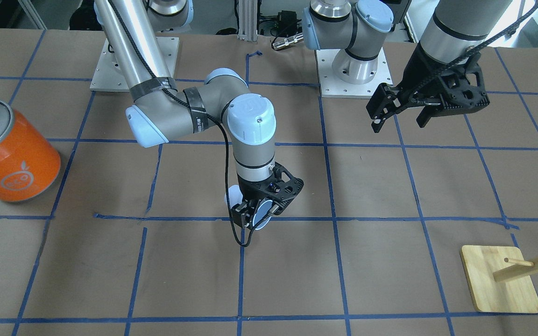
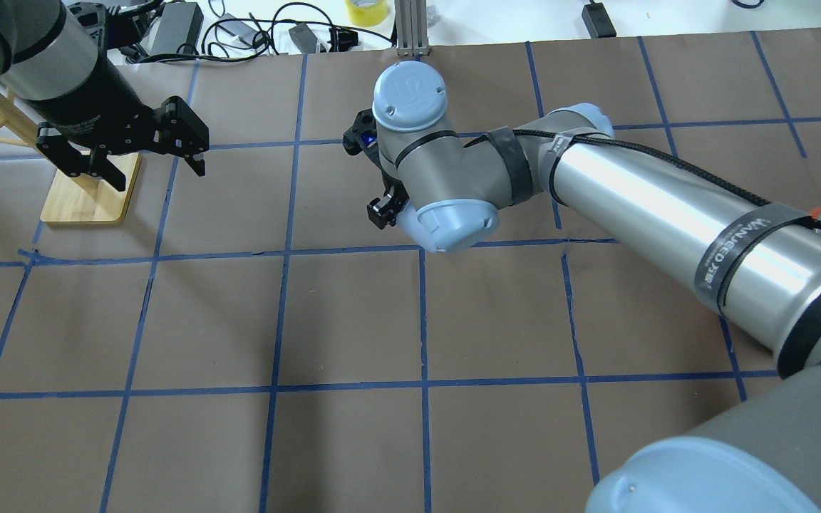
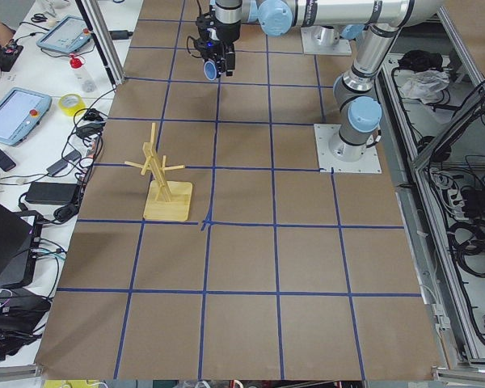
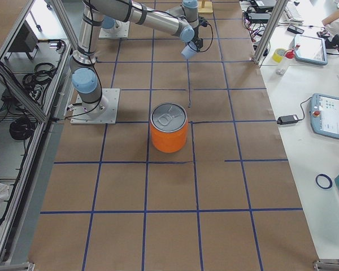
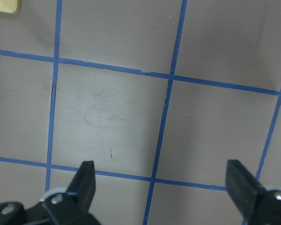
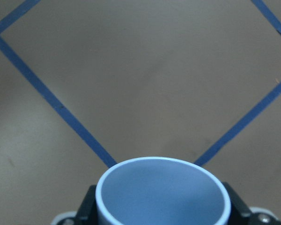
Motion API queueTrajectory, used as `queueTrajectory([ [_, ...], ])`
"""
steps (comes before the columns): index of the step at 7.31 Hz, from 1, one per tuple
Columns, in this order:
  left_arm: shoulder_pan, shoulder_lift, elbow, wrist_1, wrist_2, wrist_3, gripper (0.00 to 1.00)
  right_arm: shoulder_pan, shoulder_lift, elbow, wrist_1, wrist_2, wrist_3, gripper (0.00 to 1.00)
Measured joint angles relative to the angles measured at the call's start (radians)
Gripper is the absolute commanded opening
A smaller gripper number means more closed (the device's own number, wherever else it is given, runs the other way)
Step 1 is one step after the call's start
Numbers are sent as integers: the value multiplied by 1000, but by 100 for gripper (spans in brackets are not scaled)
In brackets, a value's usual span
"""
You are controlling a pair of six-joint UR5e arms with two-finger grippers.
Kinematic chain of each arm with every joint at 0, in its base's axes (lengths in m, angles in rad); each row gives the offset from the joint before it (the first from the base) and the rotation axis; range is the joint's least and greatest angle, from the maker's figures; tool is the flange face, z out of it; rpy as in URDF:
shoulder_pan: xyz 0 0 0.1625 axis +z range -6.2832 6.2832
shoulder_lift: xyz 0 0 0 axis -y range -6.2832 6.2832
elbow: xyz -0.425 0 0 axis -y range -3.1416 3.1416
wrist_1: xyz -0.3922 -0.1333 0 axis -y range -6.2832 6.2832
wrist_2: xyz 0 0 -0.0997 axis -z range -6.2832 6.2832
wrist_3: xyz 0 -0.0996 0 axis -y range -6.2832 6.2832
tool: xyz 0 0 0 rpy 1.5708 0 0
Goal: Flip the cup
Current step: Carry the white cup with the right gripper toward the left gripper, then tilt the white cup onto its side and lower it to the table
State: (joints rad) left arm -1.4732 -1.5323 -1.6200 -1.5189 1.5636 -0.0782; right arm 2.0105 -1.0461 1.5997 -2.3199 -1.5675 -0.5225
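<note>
My right gripper (image 1: 260,211) is shut on the pale blue cup (image 1: 263,216) and holds it tilted on its side, low over the table near a tape crossing. In the right wrist view the cup's (image 6: 161,194) open mouth and inside show between the black fingers (image 6: 90,199). The cup also shows in the exterior right view (image 4: 187,52). In the overhead view the right wrist hides it. My left gripper (image 1: 402,114) is open and empty, raised well off to the side; its wide-apart fingertips (image 5: 86,178) frame bare table.
A big orange can (image 1: 10,149) with a silver lid stands on the robot's right side of the table. A wooden peg stand (image 1: 500,284) on a bamboo base stands on the left side, in front of the left gripper (image 2: 154,167). Arm bases are at the back.
</note>
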Motion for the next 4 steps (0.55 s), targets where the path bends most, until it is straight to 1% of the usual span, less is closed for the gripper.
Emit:
queueTrajectory([
  [2, 4, 1, -2, 1, 0, 0, 100, 18, 35, -2, -37, 44, -252, 4],
  [4, 4, 1, -5, 2, 0, -1, 100, 23, 53, -4, -43, 70, -478, 6],
])
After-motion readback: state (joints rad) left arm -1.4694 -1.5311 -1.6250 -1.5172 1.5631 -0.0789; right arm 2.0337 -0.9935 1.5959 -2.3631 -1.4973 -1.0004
